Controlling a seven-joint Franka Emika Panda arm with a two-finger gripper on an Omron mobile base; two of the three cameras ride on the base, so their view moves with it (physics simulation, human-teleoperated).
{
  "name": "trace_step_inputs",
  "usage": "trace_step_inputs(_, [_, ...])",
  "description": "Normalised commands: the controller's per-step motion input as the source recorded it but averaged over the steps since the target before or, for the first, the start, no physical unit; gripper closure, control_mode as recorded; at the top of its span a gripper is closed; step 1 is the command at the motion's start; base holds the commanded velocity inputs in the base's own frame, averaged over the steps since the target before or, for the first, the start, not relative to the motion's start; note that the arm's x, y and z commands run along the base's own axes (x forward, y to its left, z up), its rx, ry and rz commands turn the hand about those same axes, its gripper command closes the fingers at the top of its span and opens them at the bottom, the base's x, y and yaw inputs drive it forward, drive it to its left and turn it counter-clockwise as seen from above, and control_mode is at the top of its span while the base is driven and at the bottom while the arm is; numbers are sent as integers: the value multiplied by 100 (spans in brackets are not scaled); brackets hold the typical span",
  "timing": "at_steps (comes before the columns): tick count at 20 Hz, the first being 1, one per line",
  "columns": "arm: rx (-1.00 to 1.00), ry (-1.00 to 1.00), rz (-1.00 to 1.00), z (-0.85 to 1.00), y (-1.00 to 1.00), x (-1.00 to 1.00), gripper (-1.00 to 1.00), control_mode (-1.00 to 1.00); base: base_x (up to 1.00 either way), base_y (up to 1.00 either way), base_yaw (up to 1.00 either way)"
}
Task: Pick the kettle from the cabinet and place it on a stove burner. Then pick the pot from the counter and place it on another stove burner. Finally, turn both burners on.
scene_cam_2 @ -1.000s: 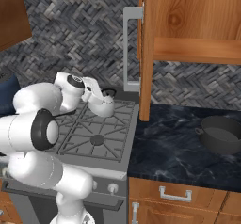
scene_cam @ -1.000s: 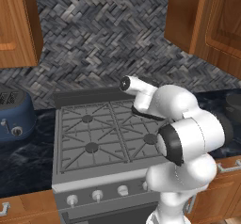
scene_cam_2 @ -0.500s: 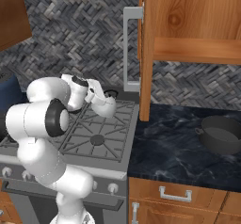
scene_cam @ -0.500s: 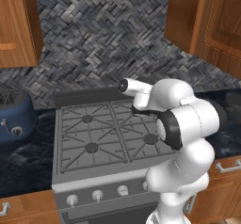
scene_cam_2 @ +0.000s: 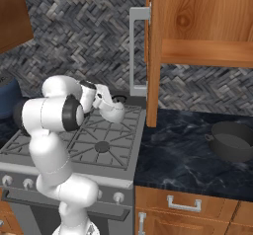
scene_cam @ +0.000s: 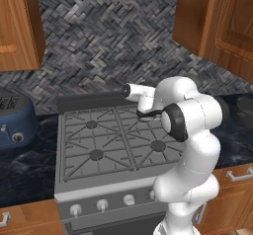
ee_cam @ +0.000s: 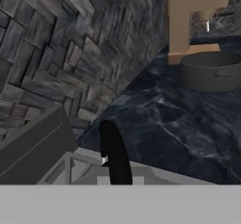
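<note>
The small silvery kettle (scene_cam_2: 113, 113) hangs just above the rear right stove burner, close to the grate. My gripper (scene_cam_2: 108, 102) is shut on its thin black arched handle (ee_cam: 115, 158), which crosses the bottom of the hand view. In the left base view my own white arm covers most of the kettle. The other stove burners (scene_cam: 96, 155) (scene_cam: 158, 145) (scene_cam_2: 102, 146) are bare. The dark grey pot (scene_cam_2: 232, 140) (ee_cam: 212, 70) sits on the black counter (scene_cam_2: 178, 160) to the right of the stove. The wooden cabinet (scene_cam_2: 207, 51) stands open above it, its shelf bare.
The open cabinet door (scene_cam_2: 148, 56) with its metal handle hangs just right of the kettle. A blue toaster (scene_cam: 15, 123) stands on the counter left of the range. Round knobs (scene_cam: 102, 204) line the stove front. A range hood is overhead.
The kettle has moved slightly down and to the right over the rear right burner. My elbow has swung up and toward the cabinet side.
</note>
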Motion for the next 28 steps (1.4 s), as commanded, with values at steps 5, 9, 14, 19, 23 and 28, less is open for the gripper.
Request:
trace_step_inputs(5, [-1, 0, -3, -15, -7, 37, 100, -100, 0, 0, 0])
trace_step_inputs(9, [0, 0, -3, -22, -3, 40, 100, -100, 0, 0, 0])
trace_step_inputs(14, [0, 0, -2, -26, -2, 35, 100, -100, 0, 0, 0])
trace_step_inputs(19, [0, 0, 0, -31, 0, 40, 100, -100, 0, 0, 0])
trace_step_inputs(23, [0, 0, -1, -37, 0, 28, 100, -100, 0, 0, 0])
trace_step_inputs(28, [0, 0, -3, -34, 0, -25, 100, -100, 0, 0, 0])
